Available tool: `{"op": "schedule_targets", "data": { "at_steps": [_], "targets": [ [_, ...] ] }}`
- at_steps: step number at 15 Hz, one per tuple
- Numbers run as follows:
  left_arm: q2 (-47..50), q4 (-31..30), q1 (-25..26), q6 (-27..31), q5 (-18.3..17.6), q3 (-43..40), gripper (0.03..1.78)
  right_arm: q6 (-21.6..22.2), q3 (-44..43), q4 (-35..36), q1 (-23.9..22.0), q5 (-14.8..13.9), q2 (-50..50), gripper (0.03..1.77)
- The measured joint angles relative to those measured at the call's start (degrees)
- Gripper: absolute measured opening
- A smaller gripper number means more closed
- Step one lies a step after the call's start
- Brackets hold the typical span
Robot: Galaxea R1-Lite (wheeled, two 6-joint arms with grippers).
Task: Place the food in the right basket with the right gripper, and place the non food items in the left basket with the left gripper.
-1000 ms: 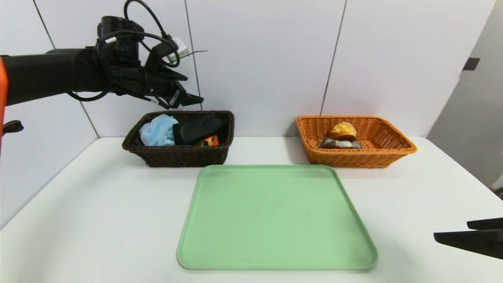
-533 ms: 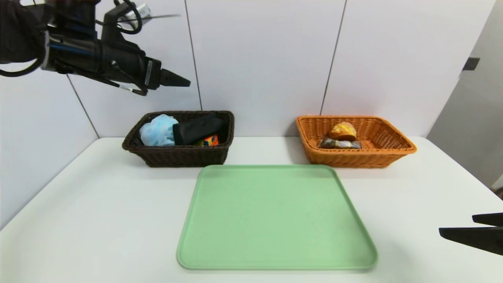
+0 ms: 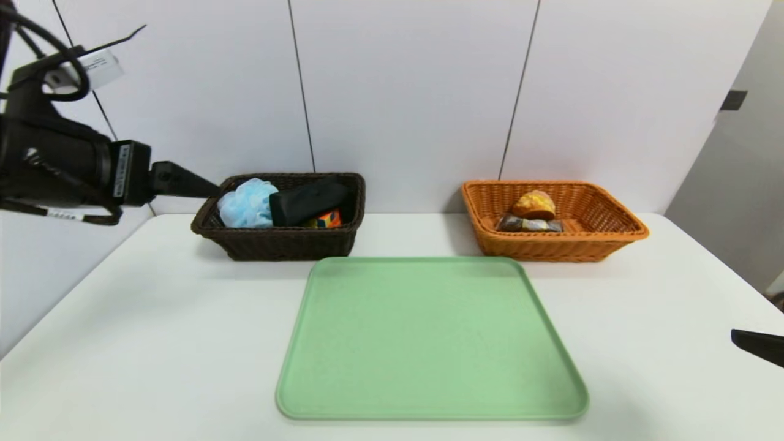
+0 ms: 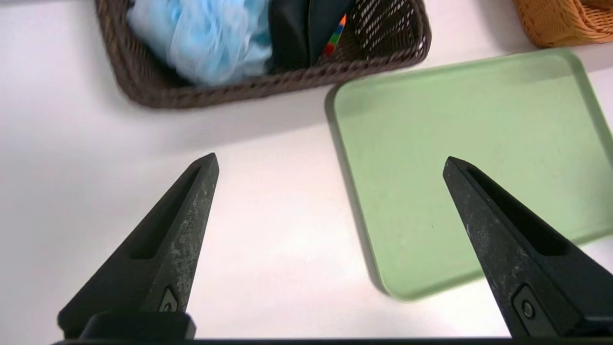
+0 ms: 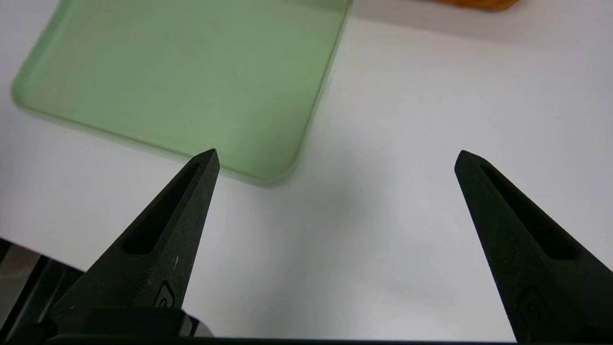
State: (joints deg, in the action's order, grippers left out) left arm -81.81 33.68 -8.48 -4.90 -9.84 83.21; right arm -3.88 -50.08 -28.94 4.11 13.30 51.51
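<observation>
The left gripper [image 4: 330,160] is held in the air above the white table [image 3: 153,318], short of the dark brown wicker basket [image 3: 278,242]. Its jaws are spread wide and nothing is held between them. Beyond the jaw tips, in the left wrist view, the basket is seen with the light-blue bath pouf [image 4: 210,38], the black fabric pouch [image 4: 301,28] and a sliver of the multicoloured puzzle cube [image 4: 334,40] inside it. In the head view the pouch [image 3: 306,201] is seen lying across the basket, tilted, with the pouf [image 3: 248,204] beside it and the cube [image 3: 327,218] partly tucked under it.

The green tray [image 4: 479,158] lies under and ahead of one jaw of the left gripper, while bare table is seen under the other.

The right gripper [image 5: 335,158] is held in the air over the table near its front edge (only one dark jaw tip [image 3: 759,346] is caught in the head view). Its jaws are likewise spread wide, with nothing between them. A corner of the tray [image 5: 191,86] lies just ahead of one jaw tip.

The orange-tan wicker basket [image 3: 551,248] stands well beyond the right gripper's jaws, past the tray. Inside it the round bun with yellow filling [image 3: 535,205] is seen resting on the clear pack of chocolate balls [image 3: 530,224].
</observation>
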Motion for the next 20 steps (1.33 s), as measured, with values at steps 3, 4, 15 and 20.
{"op": "schedule_targets", "data": {
  "at_steps": [3,4,15,20],
  "targets": [
    [11.1,0.2,0.1,-3.7,6.1,-11.5,1.67,-1.0,0.8,1.4,0.0,-2.1,-5.1,1.7],
    [14.7,0.0,0.1,-4.3,8.0,-14.9,1.67,-1.4,1.1,1.4,-0.1,-2.2,-6.9,1.7],
    [45.1,0.7,9.2,-1.4,11.8,-35.2,1.69,-4.4,8.2,0.8,-2.5,0.1,-23.3,1.7],
    [57.2,5.8,10.7,-0.5,12.0,-42.8,1.69,-5.3,12.8,-1.6,-2.3,0.1,-30.4,1.7]
  ]
}}
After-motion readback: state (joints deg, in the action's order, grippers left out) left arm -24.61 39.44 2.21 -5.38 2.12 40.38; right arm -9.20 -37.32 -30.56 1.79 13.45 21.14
